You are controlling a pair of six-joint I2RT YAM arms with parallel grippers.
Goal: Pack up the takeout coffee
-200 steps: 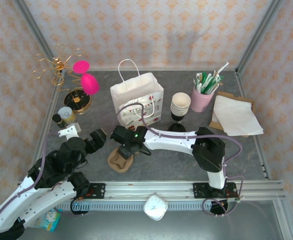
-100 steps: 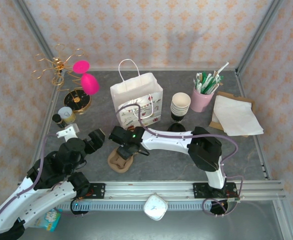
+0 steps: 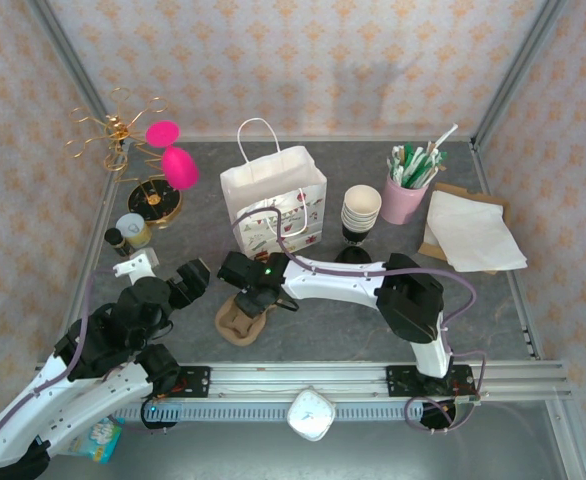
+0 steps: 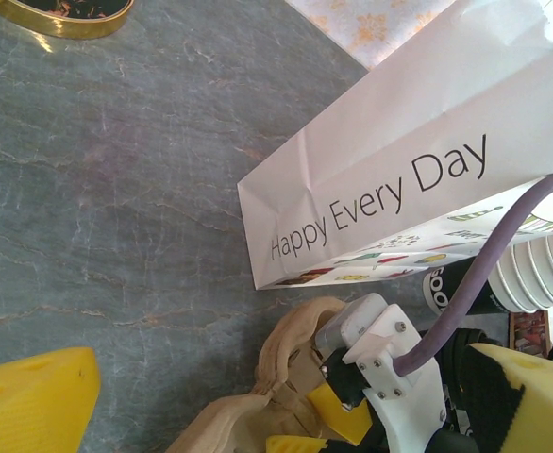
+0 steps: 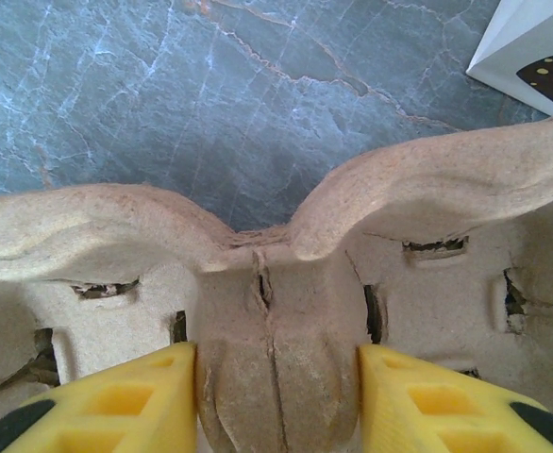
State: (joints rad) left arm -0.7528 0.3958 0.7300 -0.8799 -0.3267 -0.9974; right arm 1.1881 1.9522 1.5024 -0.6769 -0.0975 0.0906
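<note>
Grey veined stone tabletop, walled by peach patterned paper. Two arms stretched in from the near rail. Left gripper hanging just left of the pulp cup carrier, yellow fingers spread wide, nothing between them. Right gripper down on that carrier, yellow fingers pressed against both sides of its central ridge, clamped on it.

White paper bag upright at back centre, rope handle up, "Happy Every Day" printed along one side, contents impossible to tell. White napkins spread on brown paper at the right. Gold wire stand in the back-left corner, carrying two pink blobs. Carrier lying just in front of the bag.

Pink cup right of the bag, stuffed with green-and-white wrapped sticks. Stack of lidless cream cups between bag and pink cup, nested one in another, black lids heaped at its foot. Gold-rimmed dish left of the bag, dark inside. Pale-topped cup just in front of the dish.

Little bottle or jar smallest of all, upright on the stone at the table's left edge, touching or just beside that pale-topped cup, dark cap over dark body, well apart from the bag and from both grippers; finer detail too small to read.
</note>
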